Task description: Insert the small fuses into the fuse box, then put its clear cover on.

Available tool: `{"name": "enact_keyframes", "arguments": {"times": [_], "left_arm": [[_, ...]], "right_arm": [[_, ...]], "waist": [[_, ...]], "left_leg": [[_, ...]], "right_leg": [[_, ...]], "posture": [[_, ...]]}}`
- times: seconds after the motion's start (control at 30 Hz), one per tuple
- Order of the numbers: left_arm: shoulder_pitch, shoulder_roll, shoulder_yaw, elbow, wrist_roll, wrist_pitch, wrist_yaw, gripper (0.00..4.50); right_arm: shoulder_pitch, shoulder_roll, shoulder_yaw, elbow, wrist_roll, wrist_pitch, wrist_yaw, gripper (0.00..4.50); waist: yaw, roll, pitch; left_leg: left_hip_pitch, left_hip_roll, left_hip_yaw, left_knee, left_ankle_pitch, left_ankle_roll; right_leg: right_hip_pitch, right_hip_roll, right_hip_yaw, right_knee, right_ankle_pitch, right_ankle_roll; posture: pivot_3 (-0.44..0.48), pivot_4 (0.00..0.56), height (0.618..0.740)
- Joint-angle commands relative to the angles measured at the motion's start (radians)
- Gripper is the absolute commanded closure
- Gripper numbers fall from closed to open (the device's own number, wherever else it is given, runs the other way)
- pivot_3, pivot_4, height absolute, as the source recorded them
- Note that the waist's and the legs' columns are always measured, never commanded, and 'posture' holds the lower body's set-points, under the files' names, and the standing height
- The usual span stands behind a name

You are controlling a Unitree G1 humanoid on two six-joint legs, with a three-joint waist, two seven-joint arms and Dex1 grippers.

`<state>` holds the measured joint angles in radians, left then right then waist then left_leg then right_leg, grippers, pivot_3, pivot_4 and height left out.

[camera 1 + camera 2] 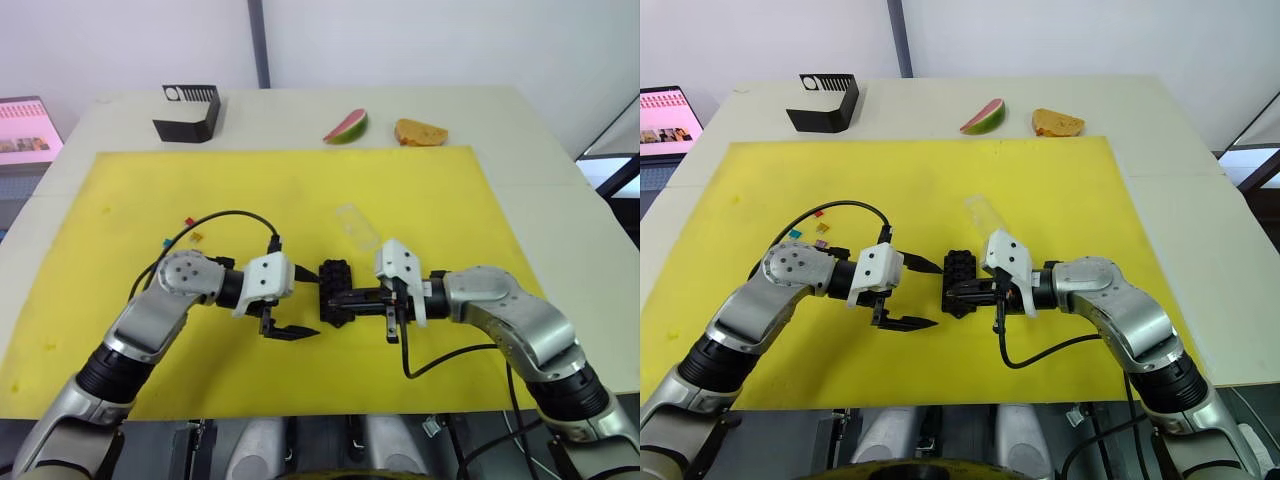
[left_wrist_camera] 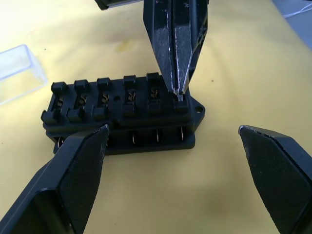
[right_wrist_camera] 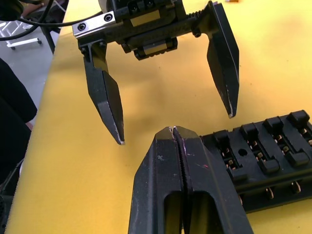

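A yellow mat covers the pale worktop; left gripper jaws released, right gripper jaws clenched at the fuse box.

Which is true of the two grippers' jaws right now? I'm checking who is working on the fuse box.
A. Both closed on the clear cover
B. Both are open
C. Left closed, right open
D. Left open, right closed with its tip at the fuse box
D: the left gripper has its jaws spread wide beside the fuse box, while the right gripper has its jaws pressed together, tip on the box's end slot.
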<state>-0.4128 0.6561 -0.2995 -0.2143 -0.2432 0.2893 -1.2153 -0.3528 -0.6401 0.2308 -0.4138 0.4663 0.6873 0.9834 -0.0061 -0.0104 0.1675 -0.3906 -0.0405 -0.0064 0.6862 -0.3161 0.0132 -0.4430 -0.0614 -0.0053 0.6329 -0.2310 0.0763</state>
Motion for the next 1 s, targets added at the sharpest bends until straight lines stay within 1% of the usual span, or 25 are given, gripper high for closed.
{"name": "enact_keyframes", "arguments": {"times": [0.03,0.2,0.37,0.57,0.77,0.93,1.0], "left_arm": [[-0.03,0.004,0.014,-0.003,0.004,-0.023,-0.003,0.0],[-0.037,0.006,0.008,0.011,0.011,-0.04,-0.012,0.0],[-0.044,0.003,0.003,0.019,0.018,-0.052,-0.022,0.0],[-0.05,-0.005,-0.001,0.031,0.024,-0.06,-0.023,0.0],[-0.062,-0.02,-0.001,0.046,0.027,-0.063,-0.022,0.0],[-0.062,-0.028,-0.001,0.047,0.027,-0.062,-0.024,0.0],[-0.06,-0.031,-0.001,0.048,0.028,-0.064,-0.024,0.0]], "right_arm": [[0.006,-0.002,0.007,0.003,-0.012,-0.032,0.007,4.46],[0.019,0.003,0.026,-0.002,-0.023,-0.045,0.008,4.46],[0.031,-0.009,0.059,0.007,-0.072,-0.081,0.007,4.46],[0.033,-0.019,0.056,-0.003,-0.088,-0.112,0.016,4.46],[0.02,-0.015,0.0,-0.033,-0.037,-0.098,0.015,4.46],[-0.01,-0.016,-0.061,-0.059,0.038,-0.044,0.017,4.46],[-0.016,-0.016,-0.064,-0.05,0.041,-0.032,0.01,4.46]], "waist": [[0.001,0.0,0.0],[0.0,0.0,0.0],[-0.001,0.0,0.0],[-0.001,0.0,0.0],[0.001,0.0,0.0],[0.002,0.0,0.0],[0.001,0.0,0.0]], "left_leg": [[0.0,0.0,0.0,0.0,0.0,0.0],[0.0,0.0,0.0,0.0,0.0,0.0],[0.0,0.0,0.0,0.0,0.0,0.0],[0.001,0.0,0.0,0.0,0.0,0.0],[0.001,0.0,0.0,0.0,0.0,0.0],[0.001,0.0,0.0,0.001,0.0,0.0],[0.001,0.0,0.0,0.001,0.0,0.0]], "right_leg": [[0.0,0.0,0.0,0.0,0.0,0.0],[0.0,0.0,0.0,0.0,0.0,0.0],[0.0,0.0,0.0,0.0,0.0,0.0],[0.001,0.0,0.0,0.0,0.0,0.0],[0.001,0.0,0.0,0.0,0.0,0.0],[0.001,0.0,0.0,0.0,0.0,0.0],[0.001,0.0,0.0,0.0,0.0,0.0]], "posture": [[0.0,0.15,0.74],[0.0,0.15,0.74],[0.0,0.15,0.74],[0.0,0.15,0.74],[0.0,0.15,0.74],[0.0,0.15,0.74],[0.0,0.15,0.74]]}}
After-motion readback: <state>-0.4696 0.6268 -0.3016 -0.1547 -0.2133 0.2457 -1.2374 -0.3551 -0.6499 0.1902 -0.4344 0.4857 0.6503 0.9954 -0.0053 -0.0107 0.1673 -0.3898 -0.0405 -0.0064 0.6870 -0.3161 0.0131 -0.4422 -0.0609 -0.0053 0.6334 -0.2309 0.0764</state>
